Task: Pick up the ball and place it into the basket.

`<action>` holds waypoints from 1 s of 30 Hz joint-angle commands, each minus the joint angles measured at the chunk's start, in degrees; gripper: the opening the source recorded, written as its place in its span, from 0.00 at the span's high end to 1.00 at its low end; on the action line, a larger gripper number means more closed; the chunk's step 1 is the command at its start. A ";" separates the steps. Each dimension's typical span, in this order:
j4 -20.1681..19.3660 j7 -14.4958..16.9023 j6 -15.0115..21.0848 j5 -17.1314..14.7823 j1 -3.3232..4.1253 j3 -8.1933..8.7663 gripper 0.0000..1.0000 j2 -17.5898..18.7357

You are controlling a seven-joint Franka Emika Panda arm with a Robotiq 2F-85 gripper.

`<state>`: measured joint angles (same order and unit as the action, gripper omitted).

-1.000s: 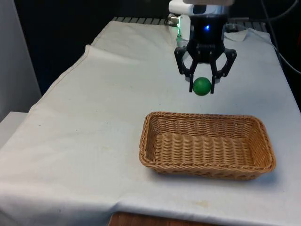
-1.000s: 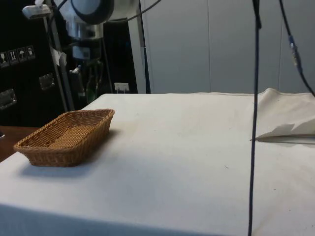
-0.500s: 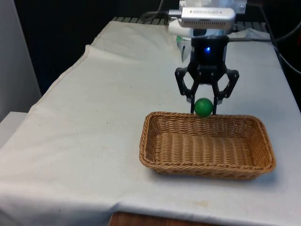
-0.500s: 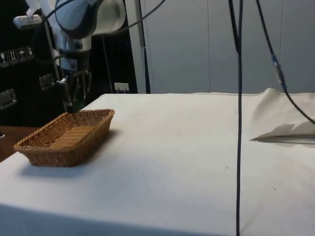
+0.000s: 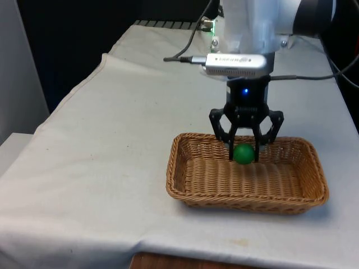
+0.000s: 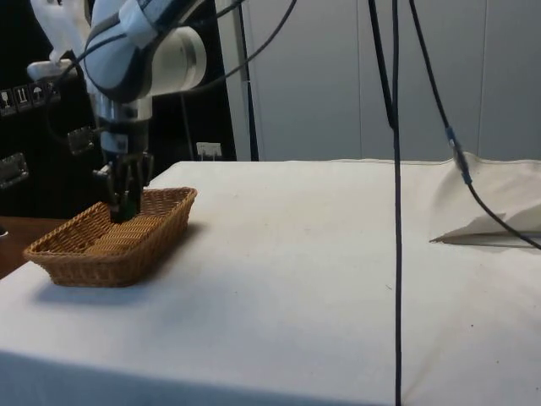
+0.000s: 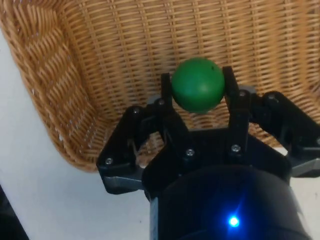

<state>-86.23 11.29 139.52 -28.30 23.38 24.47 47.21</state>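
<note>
End effector (image 5: pixel 244 154) pinched green ball (image 5: pixel 243 153) between fingertips, lower centre-right of front view. Ball hung inside wicker basket (image 5: pixel 185 197), near far wall, above woven floor; release would drop it straight down.

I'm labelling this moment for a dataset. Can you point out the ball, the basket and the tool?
ball (image 5: pixel 243 154), front view, middle of its green surface.
basket (image 5: pixel 247 203), front view, near woven wall.
tool (image 7: pixel 198 95), wrist view, midway between its fingertips, shut on the ball.
</note>
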 commanded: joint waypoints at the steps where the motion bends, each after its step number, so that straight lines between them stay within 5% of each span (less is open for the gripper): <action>1: 0.52 0.57 0.17 -0.69 -0.69 -0.80 1.00 0.52; 6: 1.26 1.66 0.46 -2.75 -0.69 -0.80 1.00 2.41; 7: 0.80 1.09 0.11 -2.06 -0.11 0.00 1.00 1.95; 8: 1.32 1.83 0.46 -3.09 -0.69 -0.80 1.00 2.69; 17: 1.72 2.92 0.00 -4.98 -0.34 -0.29 0.97 4.01; 21: 1.72 2.86 -0.11 -4.87 -0.29 -0.17 0.68 4.01; 24: 1.72 2.81 -0.17 -4.87 -0.23 -0.11 0.30 4.01; 27: 1.60 2.69 0.11 -4.76 -0.06 0.00 0.04 4.07; 30: 1.72 2.81 -0.23 -4.81 -0.23 -0.11 0.00 4.01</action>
<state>-84.63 13.98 139.57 -33.06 23.32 24.47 51.28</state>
